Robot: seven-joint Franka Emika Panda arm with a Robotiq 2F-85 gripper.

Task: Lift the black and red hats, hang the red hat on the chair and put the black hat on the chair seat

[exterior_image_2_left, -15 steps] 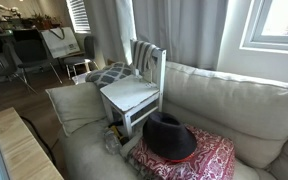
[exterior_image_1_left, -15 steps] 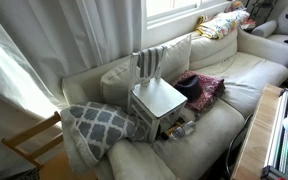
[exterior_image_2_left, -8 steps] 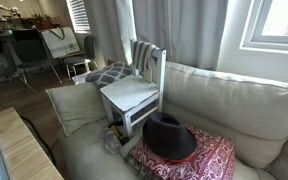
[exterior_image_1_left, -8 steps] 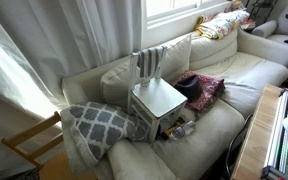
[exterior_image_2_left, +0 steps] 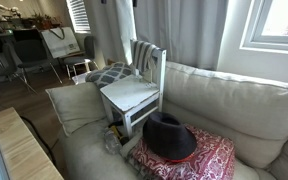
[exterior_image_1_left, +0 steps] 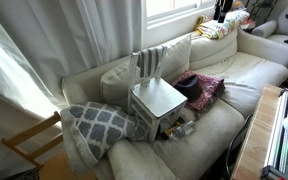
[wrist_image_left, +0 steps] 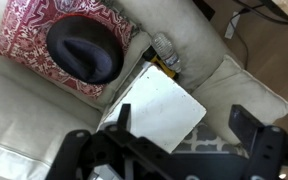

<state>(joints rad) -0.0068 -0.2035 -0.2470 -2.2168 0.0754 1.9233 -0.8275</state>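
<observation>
The black hat (exterior_image_1_left: 187,88) (exterior_image_2_left: 170,137) (wrist_image_left: 84,50) lies crown up on a red-pink patterned cloth on the sofa, next to the chair. The chair (exterior_image_1_left: 156,97) (exterior_image_2_left: 129,93) (wrist_image_left: 159,108) is small and white, and stands on the sofa with its slatted back towards the sofa back. Its seat is bare. The red hat is not in view. My gripper (wrist_image_left: 184,120) is open and empty, high above the chair seat and looking down on it. It is clear of both the hat and the chair.
A grey-white patterned cushion (exterior_image_1_left: 99,125) (exterior_image_2_left: 109,73) (wrist_image_left: 239,95) lies on the far side of the chair from the hat. The red-pink cloth (exterior_image_2_left: 204,162) (wrist_image_left: 29,25) is under the hat. Small clutter (wrist_image_left: 166,55) sits by the chair legs. A light wooden chair (exterior_image_1_left: 29,145) stands beside the sofa.
A dark part of the arm now shows at the top edge of both exterior views. The hat, chair and cushions have not moved.
</observation>
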